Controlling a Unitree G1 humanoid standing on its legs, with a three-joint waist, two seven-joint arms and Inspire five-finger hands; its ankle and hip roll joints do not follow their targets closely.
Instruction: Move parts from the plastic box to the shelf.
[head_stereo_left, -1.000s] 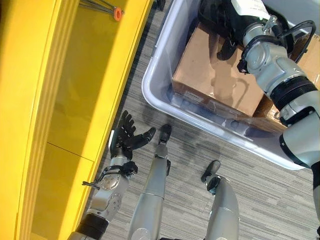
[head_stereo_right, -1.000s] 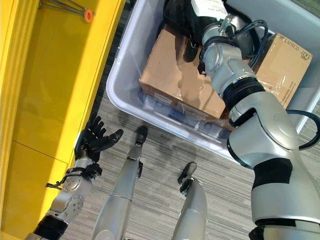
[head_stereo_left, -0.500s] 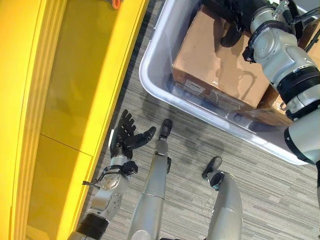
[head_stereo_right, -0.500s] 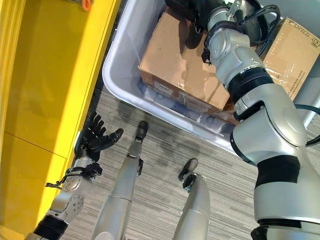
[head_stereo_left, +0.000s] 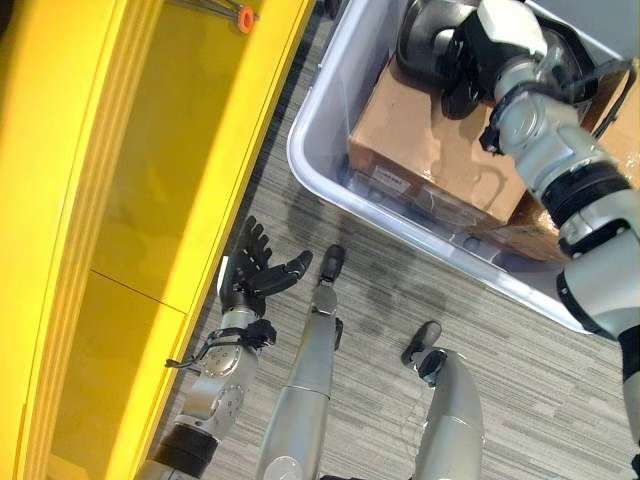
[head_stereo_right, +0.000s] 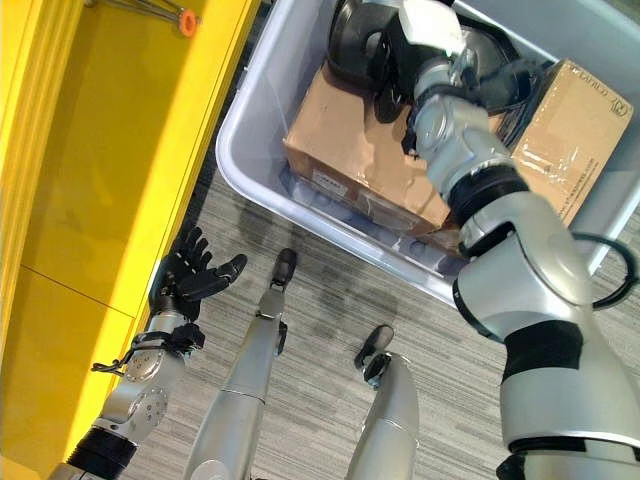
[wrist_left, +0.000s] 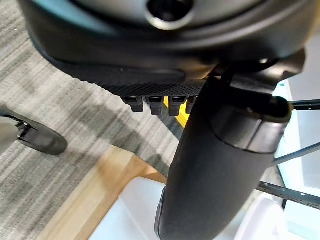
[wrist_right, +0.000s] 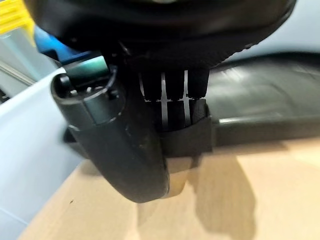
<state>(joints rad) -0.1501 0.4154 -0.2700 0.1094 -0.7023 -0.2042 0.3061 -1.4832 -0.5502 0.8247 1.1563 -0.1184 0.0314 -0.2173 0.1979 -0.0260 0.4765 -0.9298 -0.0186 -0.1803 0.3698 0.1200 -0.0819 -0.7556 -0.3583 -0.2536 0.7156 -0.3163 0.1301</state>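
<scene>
Plastic box (head_stereo_left: 330, 190): a pale, see-through tub sitting on a wooden stand, just beside the yellow shelf (head_stereo_left: 150, 200).
Cardboard boxes: a large brown carton (head_stereo_right: 350, 150) is lying inside the tub; a second carton (head_stereo_right: 575, 135) is leaning beside it, towards the right.
Part (head_stereo_left: 425, 45): a dark, rounded black piece — it is resting on top of the large carton, at the tub's far end.
Right hand (head_stereo_right: 395, 70): reaching into the tub, its fingers are curling round the black part; in the right wrist view the fingers (wrist_right: 172, 105) are bending over a dark strap, just above the cardboard.
Left hand (head_stereo_left: 255, 275): hanging low over the floor beside the shelf's edge — fingers spreading out straight, holding nothing.
Shelf detail: thin metal rods with an orange tip (head_stereo_left: 245, 17) are lying at its far end.
</scene>
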